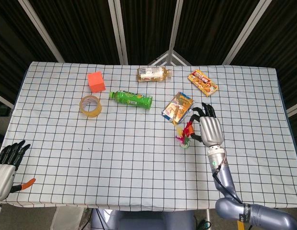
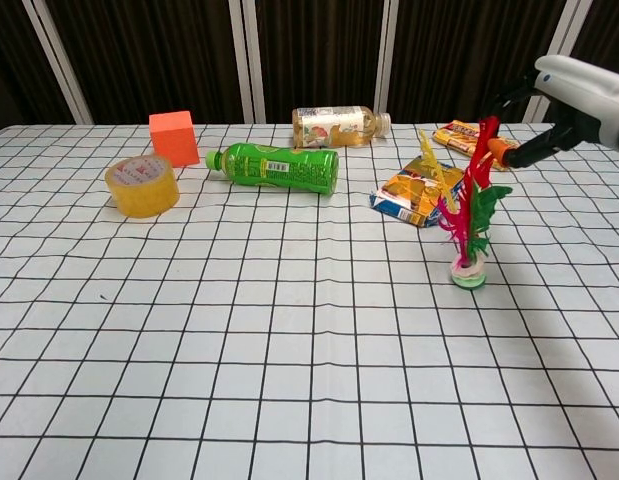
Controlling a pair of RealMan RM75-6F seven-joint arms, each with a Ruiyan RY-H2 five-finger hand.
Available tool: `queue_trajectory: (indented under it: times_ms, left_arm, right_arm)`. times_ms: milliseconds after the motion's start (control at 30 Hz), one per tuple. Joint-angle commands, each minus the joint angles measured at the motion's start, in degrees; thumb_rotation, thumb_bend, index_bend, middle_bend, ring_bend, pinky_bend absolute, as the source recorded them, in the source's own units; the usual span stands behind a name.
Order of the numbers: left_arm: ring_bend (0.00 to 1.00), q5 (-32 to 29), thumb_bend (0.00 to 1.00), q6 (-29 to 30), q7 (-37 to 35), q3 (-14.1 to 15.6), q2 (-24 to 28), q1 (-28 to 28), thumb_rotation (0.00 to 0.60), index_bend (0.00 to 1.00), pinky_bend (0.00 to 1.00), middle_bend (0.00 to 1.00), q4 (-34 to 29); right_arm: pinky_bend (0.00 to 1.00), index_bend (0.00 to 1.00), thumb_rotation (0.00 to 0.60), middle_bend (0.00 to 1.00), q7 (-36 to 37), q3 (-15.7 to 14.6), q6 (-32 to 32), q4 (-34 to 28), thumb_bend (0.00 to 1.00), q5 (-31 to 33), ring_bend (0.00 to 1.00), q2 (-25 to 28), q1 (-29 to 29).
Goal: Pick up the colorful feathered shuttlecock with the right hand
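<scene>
Snack packet [image 2: 417, 195] lies at 11 o'clock of the shuttlecock [image 2: 469, 215], nearby. Shuttlecock upright; red, green, yellow feathers near right hand [image 1: 210, 128]. Left hand [image 1: 5, 165] spread, empty.

No legible text: printing on the green bottle [image 2: 273, 167], pale bottle [image 2: 334, 126], tape roll [image 2: 141, 185] and snack packets [image 2: 419, 195] is too small to read.

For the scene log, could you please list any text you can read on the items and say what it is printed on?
Nothing reads legibly.
Green bottle: label print blurred.
Pale bottle: label blurred.
Tape roll: red marks too small.
Snack bag: print unreadable.
Orange packet: print unreadable.
</scene>
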Motion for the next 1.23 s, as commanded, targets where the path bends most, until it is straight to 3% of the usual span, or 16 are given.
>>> queue_trajectory:
  times_ms: [33, 167, 333, 633, 833, 1033, 1233]
  left_arm:
    - [0.00, 0.19, 0.00, 0.15, 0.03, 0.01, -0.12, 0.02, 0.600, 0.00, 0.00, 0.00, 0.15]
    - [0.00, 0.46, 0.00, 0.35, -0.01, 0.03, -0.20, 0.03, 0.600, 0.00, 0.00, 0.00, 0.25]
    - [0.00, 0.68, 0.00, 0.70, -0.02, -0.01, -0.37, 0.11, 0.600, 0.00, 0.00, 0.00, 0.49]
    - [0.00, 0.95, 0.00, 1.07, -0.39, -0.03, -0.37, 0.17, 0.600, 0.00, 0.00, 0.00, 0.77]
    - [0.00, 1.15, 0.00, 1.33, -0.25, -0.02, -0.45, 0.24, 0.600, 0.00, 0.00, 0.00, 0.96]
    - [0.00, 1.42, 0.00, 1.79, 0.77, -0.10, -0.82, 0.37, 0.600, 0.00, 0.00, 0.00, 1.53]
    - [0.00, 1.72, 0.00, 2.31, 3.00, -0.18, -1.39, 0.58, 0.600, 0.00, 0.00, 0.00, 2.31]
  right_arm:
    - [0.00, 0.37, 0.600, 0.22, -0.81, -0.60, 1.65, -0.33, 0.56, -0.53, 0.00, 0.61, -0.73]
    - [0.00, 0.14, 0.600, 0.18, -2.02, -1.42, 2.94, -1.36, 0.56, -1.12, 0.00, 1.26, -1.29]
    - [0.00, 0.01, 0.600, 0.11, -3.91, -2.30, 4.55, -4.10, 0.53, -1.13, 0.00, 2.41, -2.13]
    - [0.00, 0.00, 0.600, 0.06, -4.51, -2.83, 7.84, -9.38, 0.49, -3.81, 0.00, 7.08, -4.29]
    - [0.00, 0.00, 0.600, 0.05, -3.10, -3.99, 9.89, -13.84, 0.48, -6.61, 0.00, 14.50, -7.79]
    - [0.00, 0.00, 0.600, 0.00, -0.78, -11.83, 12.60, -13.29, 0.47, -15.16, 0.00, 23.77, -14.84]
    - [0.00, 0.00, 0.600, 0.00, 5.30, -20.80, 19.25, -6.13, 0.46, -27.01, 0.00, 26.03, -22.84]
